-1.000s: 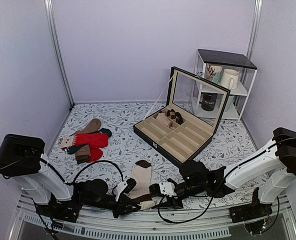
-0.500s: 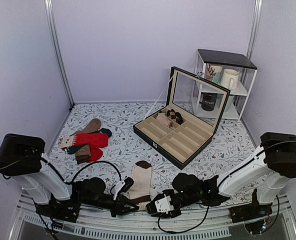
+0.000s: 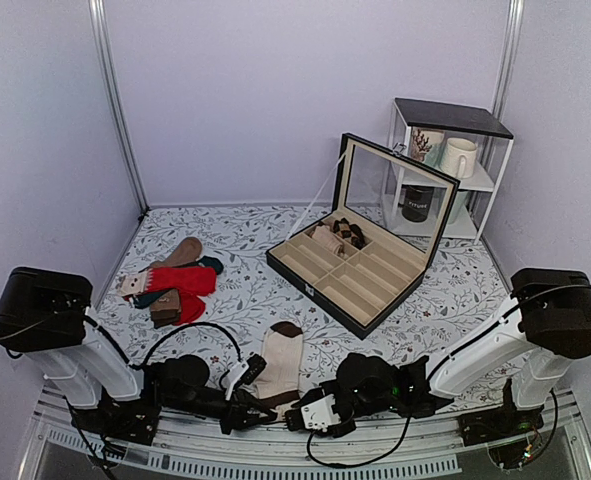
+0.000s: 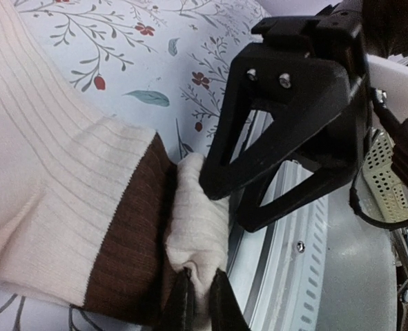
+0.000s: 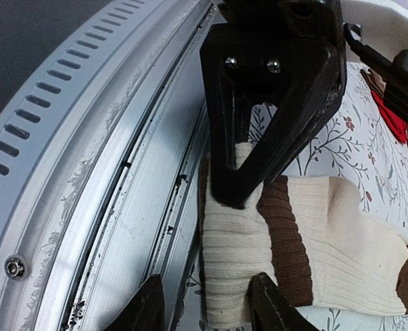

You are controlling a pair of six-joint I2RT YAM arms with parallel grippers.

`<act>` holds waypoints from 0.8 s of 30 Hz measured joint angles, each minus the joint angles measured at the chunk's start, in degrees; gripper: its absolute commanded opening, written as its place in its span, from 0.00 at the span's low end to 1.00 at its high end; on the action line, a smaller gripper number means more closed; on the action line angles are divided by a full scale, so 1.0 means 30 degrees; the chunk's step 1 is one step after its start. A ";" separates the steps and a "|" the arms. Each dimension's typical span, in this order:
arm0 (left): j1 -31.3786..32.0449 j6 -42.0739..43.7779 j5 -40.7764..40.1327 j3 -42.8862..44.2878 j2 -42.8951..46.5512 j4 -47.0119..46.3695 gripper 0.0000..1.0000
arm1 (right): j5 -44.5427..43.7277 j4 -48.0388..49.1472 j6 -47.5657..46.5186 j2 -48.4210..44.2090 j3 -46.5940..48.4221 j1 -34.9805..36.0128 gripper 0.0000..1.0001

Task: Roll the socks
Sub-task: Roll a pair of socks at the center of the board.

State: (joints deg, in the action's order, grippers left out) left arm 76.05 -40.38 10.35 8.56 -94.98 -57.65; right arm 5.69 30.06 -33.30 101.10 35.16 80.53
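from above, the socks [image 3: 280, 362] lie flat on the flowered table [image 3: 235, 235] at its near edge, between the two arms. the dark brown end points away from the bases and the cuff end sits down by the metal rail [image 5: 86, 172]. both wrists crowd that cuff, and the overhead view is too small to tell how the fingers stand. the left wrist view settles one half: the left gripper [image 4: 200, 293] is drawn narrow, its two fingers pinching a puckered fold of cream cuff just past the brown band, with the right arm's black fingers close beside the same fold. the right wrist view settles the other: the right gripper [image 5: 205, 286] stands spread, a finger on either side of the cuff and a gap showing on the rail side, while the left claw's tips bite the cuff's far corner. this view also shows the cuff lying right against the rail. only the overhead view shows the whole heap of red socks [image 3: 183, 281] well apart at the left, and the open black case [image 3: 360, 285] and wire shelf [image 3: 453, 118] at the far right.
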 measured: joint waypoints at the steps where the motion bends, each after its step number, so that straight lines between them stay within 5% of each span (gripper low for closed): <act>1: 0.0000 0.0000 0.0007 0.0000 -0.0015 -0.0022 0.00 | -0.0022 0.0000 -0.0029 0.0000 0.0007 0.0015 0.46; 24: -0.0073 0.0015 0.0175 -0.0015 -0.0095 -0.0153 0.00 | 0.0350 0.0393 0.0117 -0.0095 0.0969 0.0015 0.48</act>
State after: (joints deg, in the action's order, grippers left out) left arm 75.83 -40.34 10.87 8.51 -95.26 -58.11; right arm 6.74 31.24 -32.95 100.82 38.06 80.58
